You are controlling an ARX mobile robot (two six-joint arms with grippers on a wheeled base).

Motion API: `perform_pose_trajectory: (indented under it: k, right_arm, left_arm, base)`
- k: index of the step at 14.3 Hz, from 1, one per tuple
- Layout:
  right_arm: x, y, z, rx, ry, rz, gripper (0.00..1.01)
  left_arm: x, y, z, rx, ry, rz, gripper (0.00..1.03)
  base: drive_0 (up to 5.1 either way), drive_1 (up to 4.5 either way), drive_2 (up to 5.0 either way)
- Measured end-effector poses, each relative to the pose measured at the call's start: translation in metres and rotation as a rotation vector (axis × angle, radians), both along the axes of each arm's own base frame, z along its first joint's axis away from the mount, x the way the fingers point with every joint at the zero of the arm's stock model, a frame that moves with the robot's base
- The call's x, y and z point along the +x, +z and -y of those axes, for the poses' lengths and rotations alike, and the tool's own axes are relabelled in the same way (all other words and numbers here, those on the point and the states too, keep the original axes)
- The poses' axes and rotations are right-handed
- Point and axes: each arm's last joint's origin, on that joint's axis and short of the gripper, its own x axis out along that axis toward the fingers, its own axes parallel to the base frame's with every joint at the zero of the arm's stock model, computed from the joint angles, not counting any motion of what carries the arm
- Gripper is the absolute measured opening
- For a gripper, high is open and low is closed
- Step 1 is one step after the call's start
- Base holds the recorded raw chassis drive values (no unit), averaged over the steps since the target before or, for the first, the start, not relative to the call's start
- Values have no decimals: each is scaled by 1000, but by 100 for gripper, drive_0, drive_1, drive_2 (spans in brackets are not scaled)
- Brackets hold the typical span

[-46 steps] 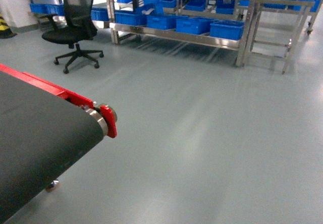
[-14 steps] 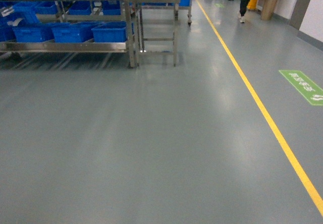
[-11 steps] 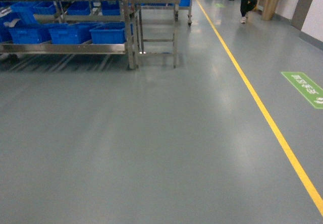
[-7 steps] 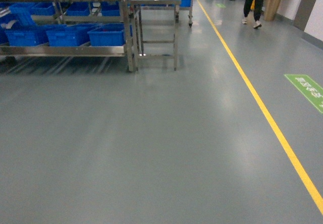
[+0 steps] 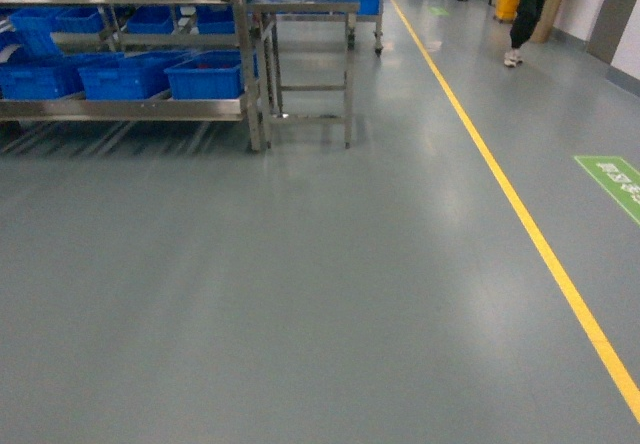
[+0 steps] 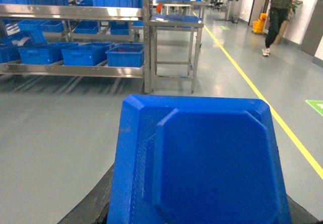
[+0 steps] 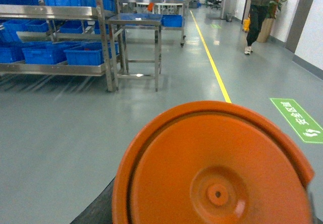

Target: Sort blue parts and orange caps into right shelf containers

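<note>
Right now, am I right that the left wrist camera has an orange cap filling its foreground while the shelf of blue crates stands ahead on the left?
Not quite: the left wrist view is filled by a blue part, not an orange one. The orange cap fills the right wrist view. The blue crates do stand ahead on the left, on the shelf.

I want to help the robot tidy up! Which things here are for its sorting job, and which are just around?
For the job:
blue part, close to the left camera
orange cap, close to the right camera
blue crates on the shelf

Just around:
small steel table
yellow floor line
walking person
</note>
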Motion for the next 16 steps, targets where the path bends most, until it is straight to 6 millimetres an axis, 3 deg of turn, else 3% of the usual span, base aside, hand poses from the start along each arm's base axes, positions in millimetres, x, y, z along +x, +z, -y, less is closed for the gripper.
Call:
perform_pose_trajectory:
  k: [16]
  right_arm:
    - [0,0,0,0,0,-2,45]
  left_arm:
    - [0,0,0,0,0,-1,44]
  base:
    - [6,425,-412]
